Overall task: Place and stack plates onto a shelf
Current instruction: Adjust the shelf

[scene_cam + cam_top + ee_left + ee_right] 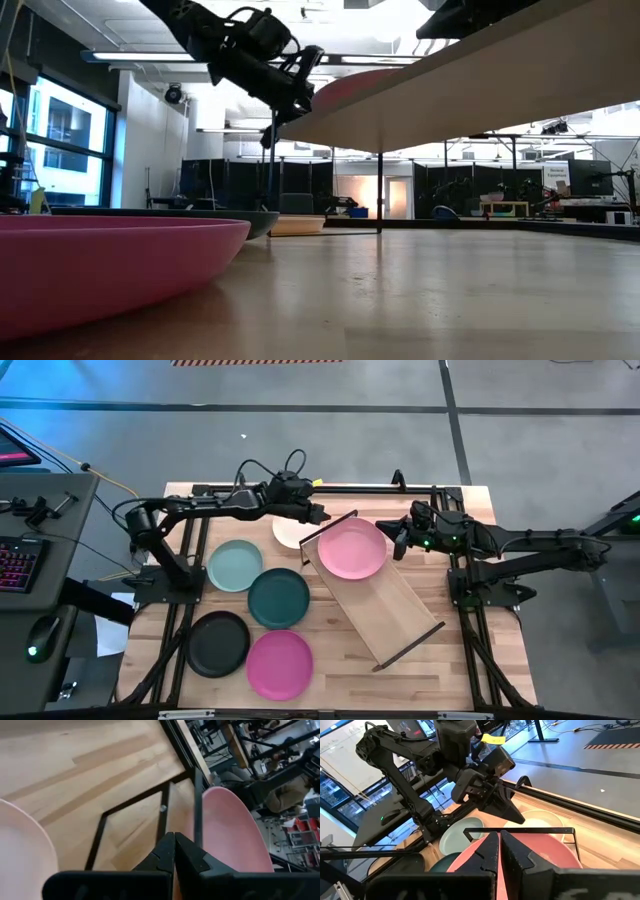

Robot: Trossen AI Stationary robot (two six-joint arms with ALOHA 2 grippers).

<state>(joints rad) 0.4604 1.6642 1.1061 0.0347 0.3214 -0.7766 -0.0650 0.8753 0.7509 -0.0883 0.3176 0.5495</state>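
Observation:
The light wood shelf [385, 605] lies slantwise on the table's right half. The light pink plate [352, 548] lies flat on its far end. My left gripper [322, 516] is shut, by the shelf's far end frame [165, 802] and the pink plate's left rim [206, 827]. My right gripper [399, 543] is shut at the pink plate's right rim. The cream plate [287, 533] rests on the table, partly under my left arm. The pale teal [235, 565], dark green [279, 597], black [218, 643] and magenta [280, 664] plates lie flat on the table's left half. My left gripper's shut fingers [165, 851] point at the shelf's end frame beside the pink plate's rim; I cannot tell whether they touch either. My right gripper's shut fingers [487, 851] slant down over the pink plate [545, 851] from the table's right side; they hide the rim, so I cannot tell whether they touch it.
The shelf's near half [400, 620] is bare board. The table's dark frame rails [470, 630] run along its left and right sides, by the arm bases. A side desk with a keyboard [18, 565] and mouse [42, 630] stands left of the table.

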